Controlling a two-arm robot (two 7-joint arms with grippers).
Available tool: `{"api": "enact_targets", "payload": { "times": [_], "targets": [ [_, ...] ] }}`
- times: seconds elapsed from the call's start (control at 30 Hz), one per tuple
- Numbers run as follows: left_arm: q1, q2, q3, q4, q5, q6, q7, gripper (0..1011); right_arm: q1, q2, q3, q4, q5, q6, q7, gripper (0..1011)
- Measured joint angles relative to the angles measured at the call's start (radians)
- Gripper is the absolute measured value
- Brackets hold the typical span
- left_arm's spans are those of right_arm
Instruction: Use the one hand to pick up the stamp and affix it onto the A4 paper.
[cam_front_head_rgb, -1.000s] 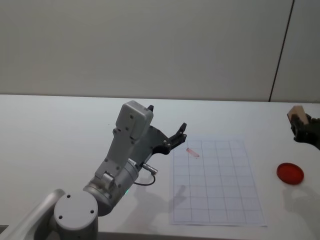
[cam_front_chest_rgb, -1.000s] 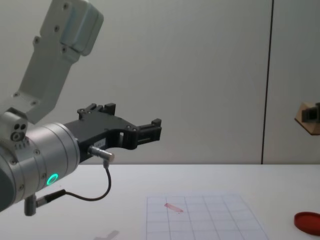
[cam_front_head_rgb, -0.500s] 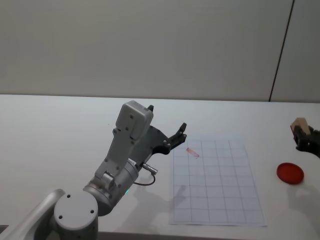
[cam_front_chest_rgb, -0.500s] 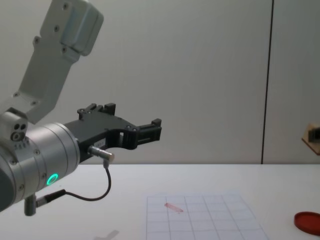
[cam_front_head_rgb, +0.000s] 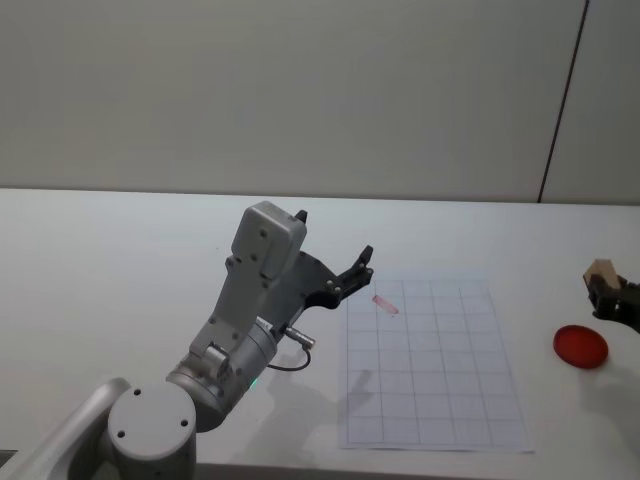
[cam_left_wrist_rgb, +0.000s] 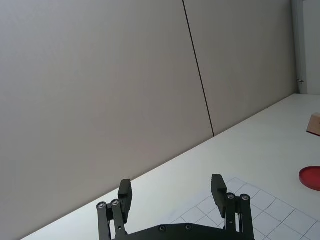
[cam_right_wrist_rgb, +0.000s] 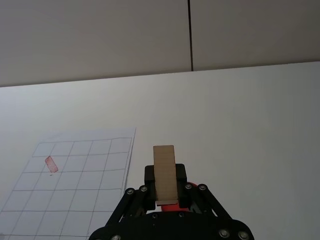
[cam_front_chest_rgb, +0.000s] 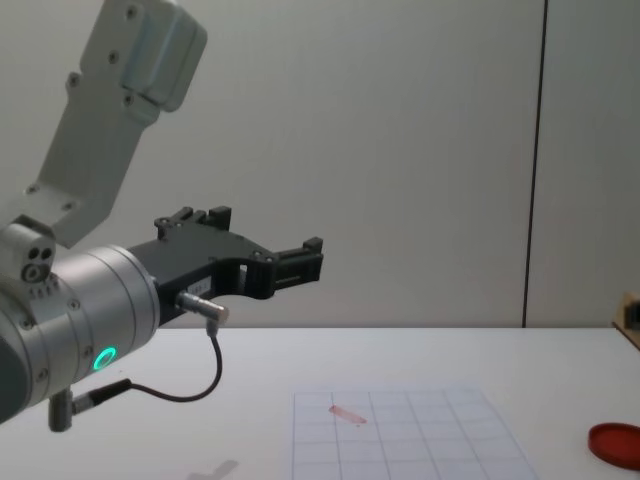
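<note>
The stamp (cam_right_wrist_rgb: 165, 172) is gripped upright in the right claw (cam_right_wrist_rgb: 165, 192), held above the red disc (cam_front_head_rgb: 580, 346), right of the A4 paper (cam_front_head_rgb: 432, 365). The left claw (cam_left_wrist_rgb: 172, 197) is held spread above the table (cam_front_head_rgb: 120, 270).

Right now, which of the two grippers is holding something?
The right gripper, at the table's right side above the red disc: it is shut on the stamp. The left gripper hangs open and empty beside the paper.
</note>
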Motion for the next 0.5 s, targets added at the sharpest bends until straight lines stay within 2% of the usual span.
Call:
{"api": "enact_targets", "payload": {
  "times": [0.5],
  "targets": [
    [0.0, 0.0, 0.0, 0.0, 0.0, 0.0, 0.0, 1002, 0.042, -0.018, 0.0, 0.094, -0.022, 0.019, 0.021, 217]
  ]
}}
